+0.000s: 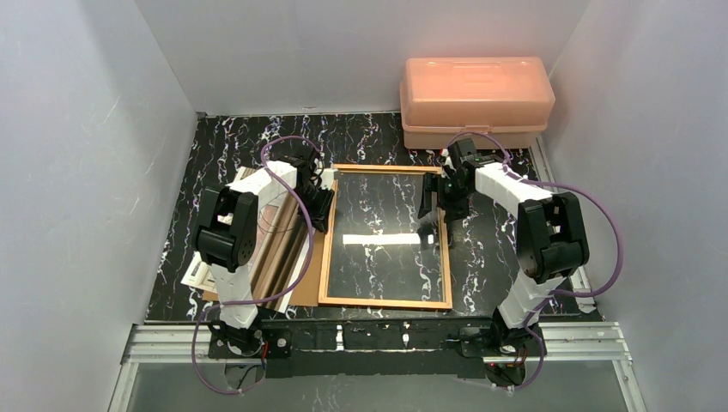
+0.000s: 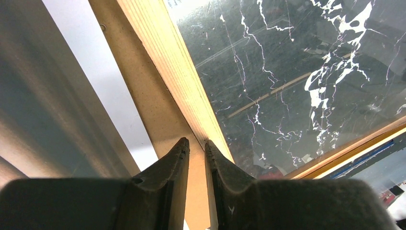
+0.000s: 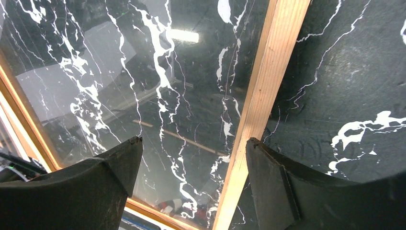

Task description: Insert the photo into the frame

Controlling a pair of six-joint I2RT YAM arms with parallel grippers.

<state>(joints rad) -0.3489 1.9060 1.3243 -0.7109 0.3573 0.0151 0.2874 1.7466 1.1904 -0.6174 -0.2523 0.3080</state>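
Observation:
The orange-brown frame [image 1: 386, 303] lies flat in the middle of the marbled table with a clear pane [image 1: 386, 257] inside it. The photo [image 1: 279, 249], showing beige and brown bands, lies left of the frame, largely under my left arm. My left gripper [image 1: 324, 206] hovers at the frame's left rail [image 2: 177, 62]. Its jaws [image 2: 197, 141] are open by only a narrow slit, with nothing in it. My right gripper [image 1: 438, 206] is wide open [image 3: 194, 140] over the right rail [image 3: 268, 76], one finger on each side, holding nothing.
A plain brown backing board [image 1: 311, 270] lies beside the frame's left rail, partly beneath the photo. A pink plastic box [image 1: 475, 90] stands at the back right. A white sheet [image 1: 196, 275] pokes out at the near left. Grey walls enclose the table on three sides.

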